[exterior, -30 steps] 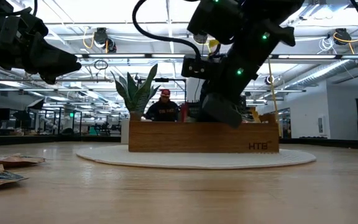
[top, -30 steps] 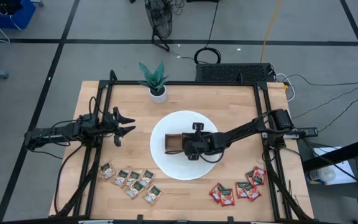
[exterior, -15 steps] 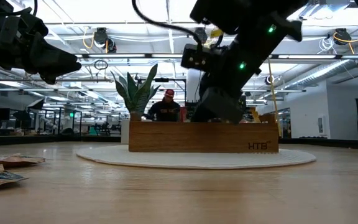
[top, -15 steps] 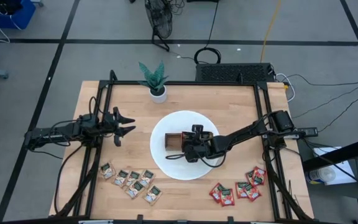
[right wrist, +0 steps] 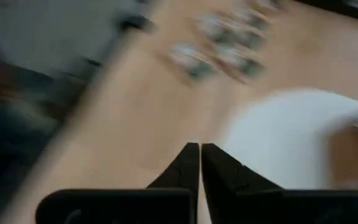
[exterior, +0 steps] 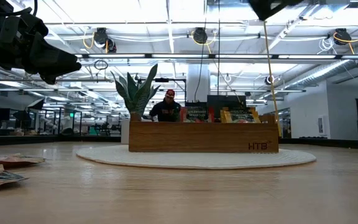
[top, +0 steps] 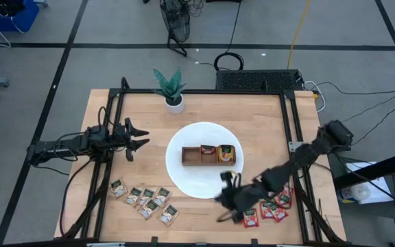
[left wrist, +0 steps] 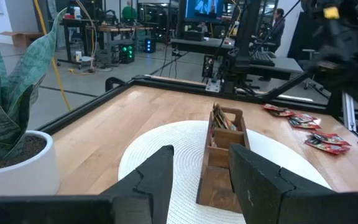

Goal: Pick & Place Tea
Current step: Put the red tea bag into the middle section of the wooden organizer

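The brown wooden tray (top: 209, 155) stands on a round white mat (top: 184, 182). Its middle compartment holds red tea sachets (top: 208, 149) and its right one orange-yellow sachets (top: 226, 154); they stand on edge (exterior: 241, 115). More red sachets (top: 269, 208) lie at the near right, and pale beige ones (top: 146, 199) at the near left. My right gripper (top: 223, 199) hangs blurred above the mat's near edge, left of the red pile; its fingers (right wrist: 199, 155) are shut with nothing between them. My left gripper (top: 142, 139) waits open at the table's left, level and pointing at the tray (left wrist: 222, 155).
A potted plant (top: 172, 92) stands at the far edge, left of centre. Black frame rails (top: 290, 130) run along the table's sides. Bare wood lies between the two sachet piles, along the near edge. A person (exterior: 166, 107) sits far behind the table.
My right gripper has risen from over the tray and swung fast toward the table's near edge, tipping up from a steep downward slant. It now hangs beside the red sachets. The tray, which the arm covered before, shows its filled middle and right compartments.
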You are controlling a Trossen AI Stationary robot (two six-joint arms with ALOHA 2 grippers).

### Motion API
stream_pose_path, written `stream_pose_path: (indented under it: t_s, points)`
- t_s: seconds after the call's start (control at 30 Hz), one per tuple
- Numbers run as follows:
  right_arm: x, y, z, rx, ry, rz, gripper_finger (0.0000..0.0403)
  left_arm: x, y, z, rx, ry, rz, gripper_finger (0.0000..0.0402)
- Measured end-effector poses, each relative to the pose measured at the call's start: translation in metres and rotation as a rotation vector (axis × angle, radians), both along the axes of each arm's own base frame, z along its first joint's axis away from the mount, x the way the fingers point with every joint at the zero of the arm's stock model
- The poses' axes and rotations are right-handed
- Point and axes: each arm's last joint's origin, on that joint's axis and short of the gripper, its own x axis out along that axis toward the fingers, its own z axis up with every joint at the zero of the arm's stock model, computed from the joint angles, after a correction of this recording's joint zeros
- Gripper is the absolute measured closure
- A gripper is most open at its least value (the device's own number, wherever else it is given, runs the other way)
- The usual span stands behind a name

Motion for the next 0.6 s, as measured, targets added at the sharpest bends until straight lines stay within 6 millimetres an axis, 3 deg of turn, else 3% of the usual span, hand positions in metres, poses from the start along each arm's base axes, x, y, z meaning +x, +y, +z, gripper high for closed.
stream_pose_path:
  t_s: [0.1, 0.27, 0.43, 0.6]
  points:
    - [-0.014, 0.022, -0.005, 0.148, -0.040, 0.153, 0.0352, 0.000, 0.000, 0.000, 0.000, 0.000, 0.000, 0.0245]
    - [-0.040, 0.048, -0.013, 0.272, -0.107, 0.303, 0.0248, 0.000, 0.000, 0.000, 0.000, 0.001, 0.000, 0.0245]
    - [-0.063, 0.059, -0.025, 0.177, -0.017, 0.168, 0.0170, 0.000, 0.000, 0.000, 0.000, 0.000, 0.000, 0.0245]
    - [-0.083, 0.068, -0.032, 0.085, 0.150, -0.023, 0.0171, 0.000, 0.000, 0.000, 0.000, 0.000, 0.000, 0.0245]
